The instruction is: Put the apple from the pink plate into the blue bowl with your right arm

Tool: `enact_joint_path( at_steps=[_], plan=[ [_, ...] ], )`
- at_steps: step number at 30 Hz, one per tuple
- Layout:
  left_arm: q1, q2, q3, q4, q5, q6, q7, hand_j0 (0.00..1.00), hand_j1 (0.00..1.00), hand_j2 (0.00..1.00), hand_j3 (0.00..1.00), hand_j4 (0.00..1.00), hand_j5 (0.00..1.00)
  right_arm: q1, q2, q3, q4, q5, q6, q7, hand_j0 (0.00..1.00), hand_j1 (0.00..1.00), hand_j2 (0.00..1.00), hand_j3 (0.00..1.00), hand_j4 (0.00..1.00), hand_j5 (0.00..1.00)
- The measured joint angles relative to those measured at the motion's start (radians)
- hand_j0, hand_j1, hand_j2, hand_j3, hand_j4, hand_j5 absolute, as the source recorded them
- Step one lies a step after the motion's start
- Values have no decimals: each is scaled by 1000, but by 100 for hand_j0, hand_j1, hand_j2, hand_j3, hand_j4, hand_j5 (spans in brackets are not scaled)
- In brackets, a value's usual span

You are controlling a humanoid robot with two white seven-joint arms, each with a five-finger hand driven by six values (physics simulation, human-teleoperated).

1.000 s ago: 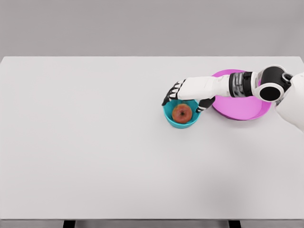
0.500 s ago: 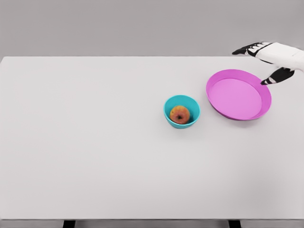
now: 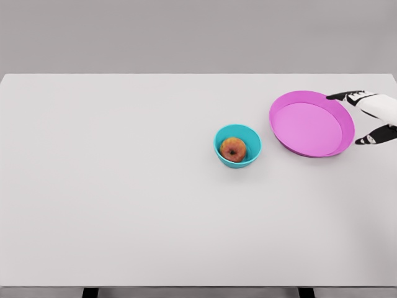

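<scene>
A red-orange apple (image 3: 234,149) lies inside the small blue bowl (image 3: 251,137) near the middle of the white table. To the bowl's right sits the pink plate (image 3: 310,127), which holds nothing. My right hand (image 3: 367,118) shows at the right edge of the picture, just past the plate's right rim, with its black-tipped fingers spread and nothing in them. The rest of that arm is cut off by the frame. The left arm is out of sight.
The white table (image 3: 124,186) fills most of the view, its front edge along the bottom and its far edge against a grey wall. Only the bowl and plate stand on it.
The right hand let go of the apple in the bowl, drew back to the far right, then came down lower beside the plate's right rim. The apple stays in the bowl.
</scene>
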Motion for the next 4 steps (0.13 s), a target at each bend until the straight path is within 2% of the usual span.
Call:
enact_joint_path(
  at_steps=[4],
  plan=[
    [0,0,0,0,0,0,0,100,100,100,100,100,100,17,13,-9,-4,2,0,0,100,100,100,100,100,100]
  ],
)
